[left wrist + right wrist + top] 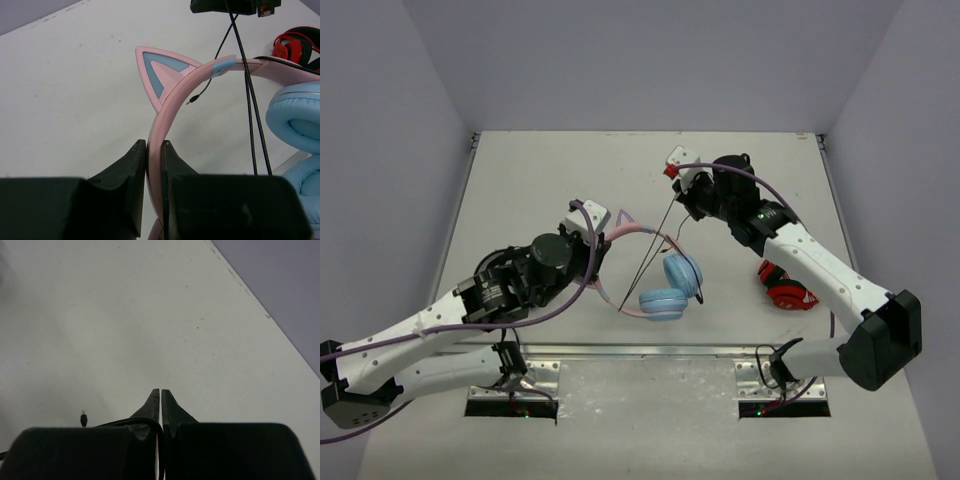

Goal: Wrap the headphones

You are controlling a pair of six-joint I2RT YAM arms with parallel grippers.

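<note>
The right arm partly hides the red-and-black headphones. The ear cups run off the left wrist view's right edge; the left hand covers part of the headband.

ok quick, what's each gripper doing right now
left gripper: closed on the pink headband of the headphones
right gripper: closed, pinching the black cable

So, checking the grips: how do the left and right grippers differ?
Left gripper clamps the pink headband; right gripper pinches the thin black cable. Left sits across from the ear cups; right is farther out, with the cable running straight to it. Both are shut.
</note>
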